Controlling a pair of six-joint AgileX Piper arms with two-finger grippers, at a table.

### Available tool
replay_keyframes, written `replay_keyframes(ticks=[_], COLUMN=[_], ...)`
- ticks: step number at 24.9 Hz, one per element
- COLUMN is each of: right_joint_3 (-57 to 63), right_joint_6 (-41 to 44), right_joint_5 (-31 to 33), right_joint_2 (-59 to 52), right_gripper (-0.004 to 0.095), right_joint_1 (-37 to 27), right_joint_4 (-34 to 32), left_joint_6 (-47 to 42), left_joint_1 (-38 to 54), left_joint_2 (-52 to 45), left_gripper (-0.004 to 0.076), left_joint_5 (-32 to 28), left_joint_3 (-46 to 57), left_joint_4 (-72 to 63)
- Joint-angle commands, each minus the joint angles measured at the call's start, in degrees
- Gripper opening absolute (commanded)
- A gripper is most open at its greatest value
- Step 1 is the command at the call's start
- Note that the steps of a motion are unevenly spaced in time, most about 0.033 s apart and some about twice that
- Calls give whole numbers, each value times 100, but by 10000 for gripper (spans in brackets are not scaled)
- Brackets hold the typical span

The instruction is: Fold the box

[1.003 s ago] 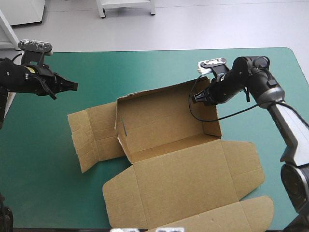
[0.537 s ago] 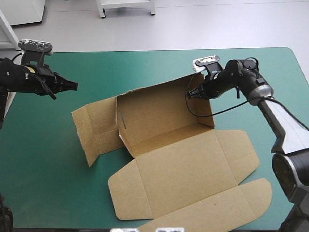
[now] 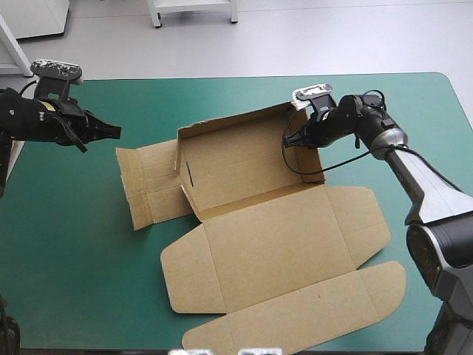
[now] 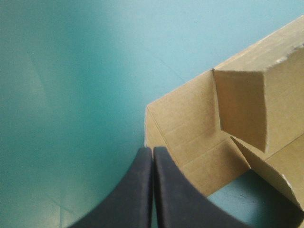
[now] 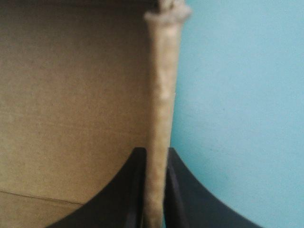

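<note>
At left, left gripper [image 3: 112, 132] fingers pressed together, above bare teal-green cover [image 3: 66, 237], near the box's flat left flap. Brown box [image 3: 281, 244] mid-table, walls raised at the far part, lid flat toward the near edge. Right gripper [image 3: 290, 140] clamped on its right wall.

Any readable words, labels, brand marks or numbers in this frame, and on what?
None. The brown box is plain board with only creases and cuts. The teal-green cover bears no print. Nothing readable shows on the left claw or the right claw.
</note>
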Motion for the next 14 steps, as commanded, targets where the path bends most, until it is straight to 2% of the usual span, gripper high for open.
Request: replay_keyframes(ticks=[1,2,3,5,9,14], right_joint_3=[-254,-332,-507,-726,-1350,-1947], right_joint_6=[-95,-67,1,45,125,125], right_joint_5=[-45,1,127,341,1052,1629], right_joint_2=[-239,-239,-239,-239,-239,-239], right_gripper=[309,385,519,609,621,621], right_joint_1=[-13,-13,-13,-13,-13,-13], right_joint_4=[-7,-7,-7,-17,-53,-69], left_joint_6=[22,19,19,19,19,19], left_joint_1=[17,17,17,17,17,17], left_joint_2=[-171,-171,-171,-171,-171,-171], left_gripper=[-6,-6,-6,-6,-6,-7], left_joint_5=[-223,-223,-223,-223,-223,-223], left_joint_3=[-192,-192,-192,-192,-192,-192], left_joint_4=[-133,-133,-133,-133,-133,-133])
